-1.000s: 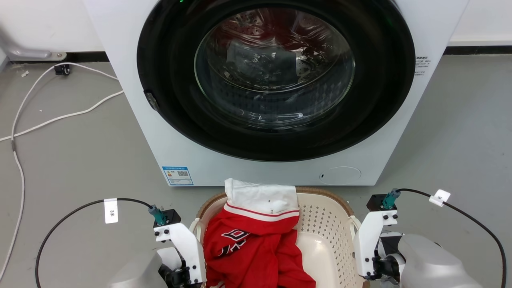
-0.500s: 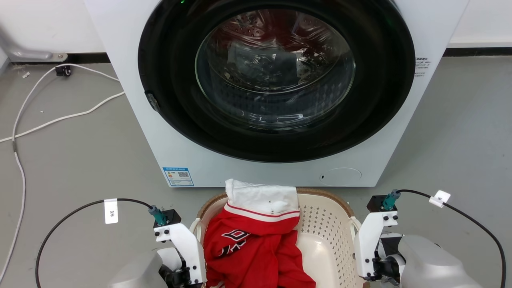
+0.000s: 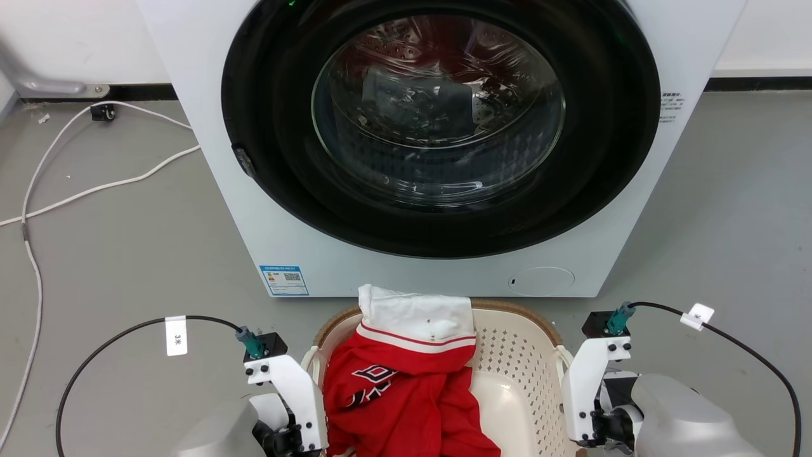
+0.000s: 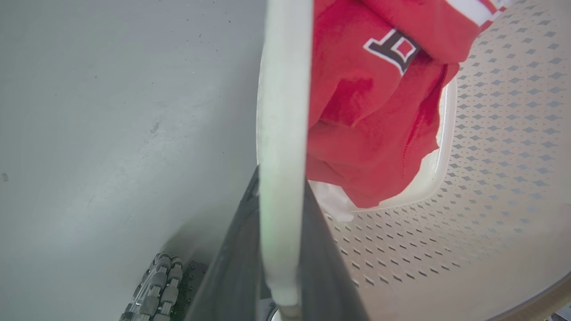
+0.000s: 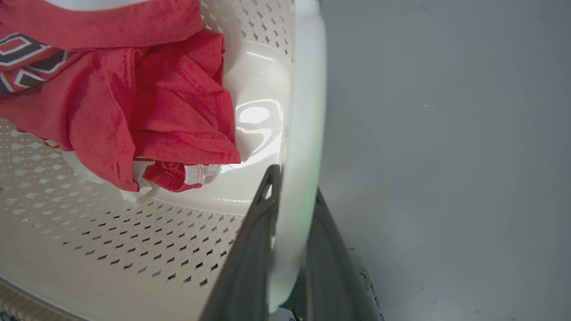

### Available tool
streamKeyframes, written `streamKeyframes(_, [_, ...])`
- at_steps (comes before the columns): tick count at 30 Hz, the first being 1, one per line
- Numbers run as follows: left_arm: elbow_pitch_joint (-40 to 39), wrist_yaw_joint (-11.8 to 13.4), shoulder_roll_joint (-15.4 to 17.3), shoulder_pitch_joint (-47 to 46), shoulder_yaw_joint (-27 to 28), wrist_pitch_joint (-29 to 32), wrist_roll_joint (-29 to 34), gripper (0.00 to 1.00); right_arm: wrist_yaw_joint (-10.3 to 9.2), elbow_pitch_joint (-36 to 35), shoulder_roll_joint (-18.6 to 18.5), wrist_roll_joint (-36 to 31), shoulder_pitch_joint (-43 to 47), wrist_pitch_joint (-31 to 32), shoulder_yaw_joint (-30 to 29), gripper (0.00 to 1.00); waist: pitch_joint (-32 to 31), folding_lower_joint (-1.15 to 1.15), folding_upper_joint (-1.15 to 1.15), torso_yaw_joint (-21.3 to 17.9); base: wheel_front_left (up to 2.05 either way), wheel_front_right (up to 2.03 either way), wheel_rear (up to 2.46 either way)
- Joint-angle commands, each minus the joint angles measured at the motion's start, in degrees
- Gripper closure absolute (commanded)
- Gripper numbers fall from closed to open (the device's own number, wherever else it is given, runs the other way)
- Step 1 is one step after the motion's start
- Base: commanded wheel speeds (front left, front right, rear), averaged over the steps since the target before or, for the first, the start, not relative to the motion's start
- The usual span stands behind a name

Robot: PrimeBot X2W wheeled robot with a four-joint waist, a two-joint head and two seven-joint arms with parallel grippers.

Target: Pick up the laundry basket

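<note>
The laundry basket (image 3: 515, 355) is at six o'clock from the washing machine (image 3: 241, 241), with a red-and-white garment (image 3: 393, 387) heaped inside (whether it rests on the grey floor (image 3: 127, 254) I cannot tell). At the basket's nine o'clock the left gripper (image 4: 282, 178) is closed tight on the white loop handle (image 4: 283, 102). At three o'clock the right gripper (image 5: 294, 183) pinches the opposite handle (image 5: 307, 89) likewise.

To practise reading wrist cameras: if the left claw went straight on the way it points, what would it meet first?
The left claw clamps the white loop handle of the laundry basket; the handle runs on past its fingertips, so it meets that first. Beyond, probably the grey floor.
</note>
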Motion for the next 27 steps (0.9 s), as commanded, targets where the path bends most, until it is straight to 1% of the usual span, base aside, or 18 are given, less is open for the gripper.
streamKeyframes(1, [-0.7,-0.6,-1.3,0.2,-0.2,-0.4,-0.5,1.0,0.8,-0.7,1.6,0.7,-0.3,-0.2,0.3,1.0,0.0,0.0,0.0,0.0,0.0,0.0,0.0])
streamKeyframes(27, [-1.0,-0.6,-1.2,0.3,-1.0,-1.2,-1.5,1.0,0.8,-0.5,1.6,1.9,-0.9,-0.6,1.4,1.0,0.0,0.0,0.0,0.0,0.0,0.0,0.0])
